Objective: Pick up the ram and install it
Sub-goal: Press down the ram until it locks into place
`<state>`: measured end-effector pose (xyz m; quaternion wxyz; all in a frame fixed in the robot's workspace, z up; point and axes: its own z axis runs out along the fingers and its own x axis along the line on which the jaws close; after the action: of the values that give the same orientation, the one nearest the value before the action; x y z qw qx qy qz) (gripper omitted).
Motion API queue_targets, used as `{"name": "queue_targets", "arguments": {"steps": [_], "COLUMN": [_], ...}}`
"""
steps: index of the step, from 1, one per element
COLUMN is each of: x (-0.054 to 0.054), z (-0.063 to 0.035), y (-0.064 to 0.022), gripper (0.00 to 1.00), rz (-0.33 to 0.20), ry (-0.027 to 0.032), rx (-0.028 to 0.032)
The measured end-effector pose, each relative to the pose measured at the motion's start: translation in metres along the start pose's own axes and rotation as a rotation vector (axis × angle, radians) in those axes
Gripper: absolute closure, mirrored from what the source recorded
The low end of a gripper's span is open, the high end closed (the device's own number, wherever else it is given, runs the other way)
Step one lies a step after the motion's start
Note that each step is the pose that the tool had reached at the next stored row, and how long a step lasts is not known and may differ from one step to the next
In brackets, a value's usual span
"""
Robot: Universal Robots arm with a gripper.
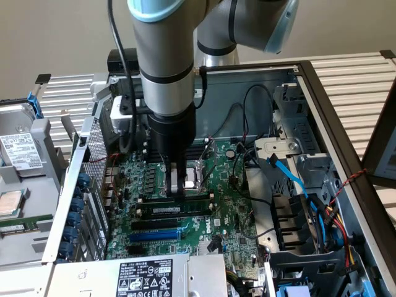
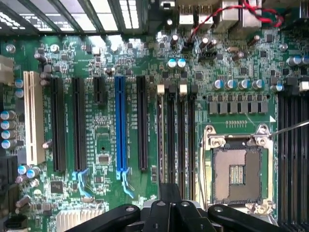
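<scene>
Exterior view: pincer [image 1: 177, 183] lowered onto motherboard [image 1: 235, 216], jaws closed, tips at ram [image 1: 179, 199] seated in black slots beside CPU socket [image 1: 197, 174] (grip itself unclear). Wrist view: pincer [image 2: 170, 191] directly over ram [image 2: 171, 140], between blue slot [image 2: 120, 125] and socket.

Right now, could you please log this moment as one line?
pincer: shut, down at memory slots | ram: lying in a slot beneath the pincer | grip on it: unclear
</scene>
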<state>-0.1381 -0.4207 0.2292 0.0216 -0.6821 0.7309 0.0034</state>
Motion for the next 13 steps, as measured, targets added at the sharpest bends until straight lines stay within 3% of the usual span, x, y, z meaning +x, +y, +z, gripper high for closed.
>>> {"name": "queue_targets", "arguments": {"steps": [3, 5, 8, 11, 13], "x": [0.001, 0.001, 0.002, 0.003, 0.003], "z": [-0.0054, -0.0109, -0.0106, -0.0075, -0.0065], "y": [0.0133, 0.0170, 0.0220, 0.0331, 0.0338], "gripper": [0.89, 0.89, 0.89, 0.89, 0.89], "rz": [0.000, -0.002, -0.003, -0.003, -0.003], "ry": [0.0002, -0.0002, -0.0010, -0.0009, -0.0011], "rx": [-0.0002, 0.0000, 0.0000, 0.0010, 0.0011]}}
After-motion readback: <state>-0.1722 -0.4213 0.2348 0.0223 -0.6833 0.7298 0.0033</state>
